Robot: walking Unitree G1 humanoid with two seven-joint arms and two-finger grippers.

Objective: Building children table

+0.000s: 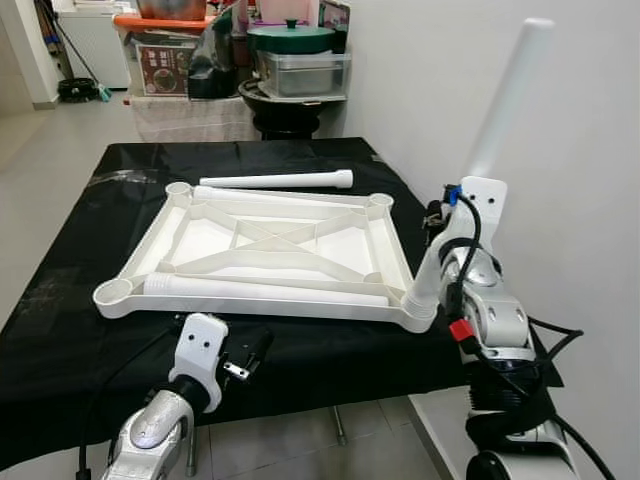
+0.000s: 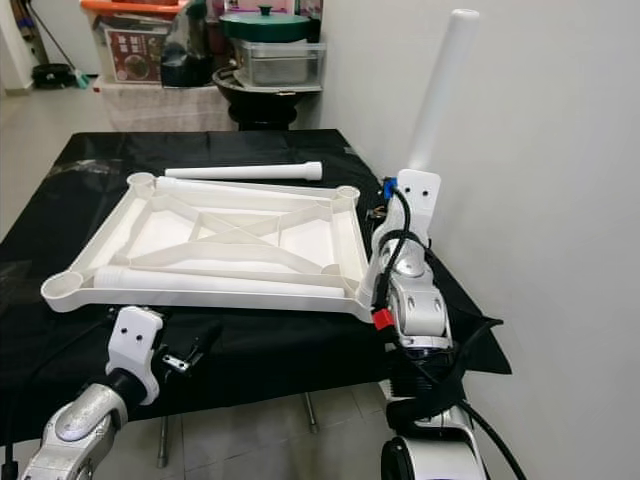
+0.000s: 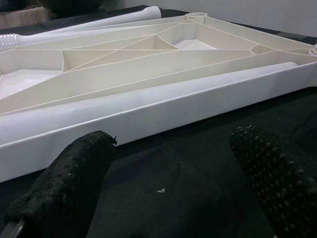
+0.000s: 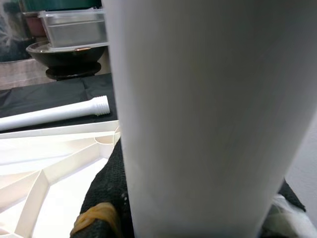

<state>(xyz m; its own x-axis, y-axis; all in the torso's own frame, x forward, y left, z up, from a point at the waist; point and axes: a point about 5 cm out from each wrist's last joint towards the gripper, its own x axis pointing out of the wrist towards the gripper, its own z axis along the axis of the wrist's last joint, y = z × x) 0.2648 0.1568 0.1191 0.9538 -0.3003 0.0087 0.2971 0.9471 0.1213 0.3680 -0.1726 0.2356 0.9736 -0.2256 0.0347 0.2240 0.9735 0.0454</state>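
A white plastic table top (image 1: 300, 303) lies upside down on the black-covered table (image 1: 80, 310). One white leg (image 1: 505, 90) stands tilted in its near right corner socket, and my right gripper (image 1: 438, 228) is shut on that leg about halfway up; the leg (image 4: 198, 99) looms close in the right wrist view. A second leg (image 1: 260, 288) lies inside the frame along the near rim. A third leg (image 1: 275, 181) rests on the cloth beyond the far rim. My left gripper (image 1: 250, 355) is open over the cloth, just short of the near rim (image 3: 173, 106), its fingers (image 3: 69, 178) holding nothing.
A white wall (image 1: 580, 150) runs close along the table's right side. Behind the table stand storage boxes (image 1: 160, 55), a clear plastic container with a green lid (image 1: 300, 60) and a black bowl (image 1: 285, 105). Grey floor (image 1: 40, 150) lies to the left.
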